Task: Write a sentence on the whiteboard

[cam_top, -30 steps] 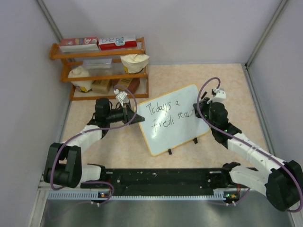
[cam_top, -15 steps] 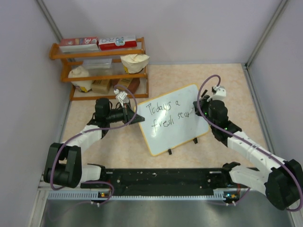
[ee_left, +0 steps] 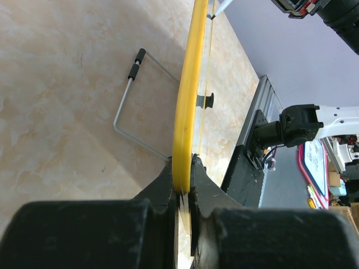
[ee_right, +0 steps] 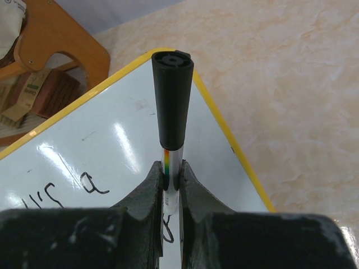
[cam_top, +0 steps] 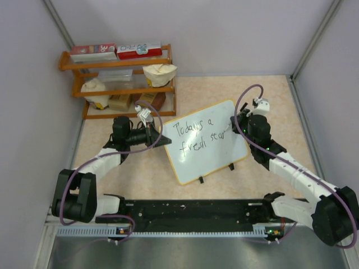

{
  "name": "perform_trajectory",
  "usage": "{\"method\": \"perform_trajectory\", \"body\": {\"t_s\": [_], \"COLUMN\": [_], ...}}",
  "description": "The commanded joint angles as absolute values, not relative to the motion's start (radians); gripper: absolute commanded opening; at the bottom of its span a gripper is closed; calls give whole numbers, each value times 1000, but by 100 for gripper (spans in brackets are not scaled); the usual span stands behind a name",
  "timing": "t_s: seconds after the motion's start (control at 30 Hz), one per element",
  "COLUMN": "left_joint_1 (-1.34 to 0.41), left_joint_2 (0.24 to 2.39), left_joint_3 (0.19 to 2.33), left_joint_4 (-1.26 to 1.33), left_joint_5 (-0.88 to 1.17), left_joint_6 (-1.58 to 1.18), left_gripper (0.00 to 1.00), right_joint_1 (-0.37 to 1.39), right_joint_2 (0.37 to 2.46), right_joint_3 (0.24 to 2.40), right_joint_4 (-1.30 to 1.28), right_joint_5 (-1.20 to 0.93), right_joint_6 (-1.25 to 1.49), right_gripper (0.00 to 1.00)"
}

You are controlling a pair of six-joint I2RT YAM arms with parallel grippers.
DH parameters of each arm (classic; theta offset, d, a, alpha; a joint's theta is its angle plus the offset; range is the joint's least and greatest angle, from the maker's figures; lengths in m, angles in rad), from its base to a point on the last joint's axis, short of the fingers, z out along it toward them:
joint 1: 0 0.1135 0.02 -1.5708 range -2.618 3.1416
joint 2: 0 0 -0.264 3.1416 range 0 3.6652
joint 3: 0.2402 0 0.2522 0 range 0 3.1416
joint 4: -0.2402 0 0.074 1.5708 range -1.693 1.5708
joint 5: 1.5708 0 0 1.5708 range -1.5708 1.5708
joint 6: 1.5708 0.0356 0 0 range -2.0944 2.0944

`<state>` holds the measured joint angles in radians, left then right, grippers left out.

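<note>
Marker [ee_right: 172,95] tip hidden behind the jaws, sentence [cam_top: 188,128] end covered by the right arm [cam_top: 289,168], shelf [cam_top: 132,89] labels too small

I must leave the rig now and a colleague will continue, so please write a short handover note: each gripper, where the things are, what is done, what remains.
Left gripper: jaws shut on the yellow left edge of the whiteboard, steadying it.
Right gripper: jaws shut on the marker, tip at the end of line two.
The whiteboard stands propped mid-table.
Done: the sentence reads "Today's a fresh star".
Left: apparently the final "t", then lift the marker away.
</note>
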<state>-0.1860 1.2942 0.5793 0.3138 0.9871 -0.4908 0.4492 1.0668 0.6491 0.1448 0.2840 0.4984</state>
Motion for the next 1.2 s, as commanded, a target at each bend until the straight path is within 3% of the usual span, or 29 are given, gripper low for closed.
{"method": "perform_trajectory", "body": {"t_s": [0.0, 0.6, 1.17], "left_joint_1": [-196, -196, -196], "left_joint_2": [1307, 1307, 1304], "left_joint_3": [552, 558, 560], "left_joint_4": [270, 262, 258], "left_joint_5": [914, 916, 914], "left_joint_6": [-327, -327, -325], "left_gripper": [0, 0, 0], "right_joint_1": [439, 439, 428], "right_joint_2": [1066, 930, 1058], "right_joint_3": [663, 664, 673], "right_joint_4": [167, 155, 199], "right_joint_5": [290, 288, 290], "right_joint_6": [494, 492, 492], "right_gripper": [0, 0, 0]}}
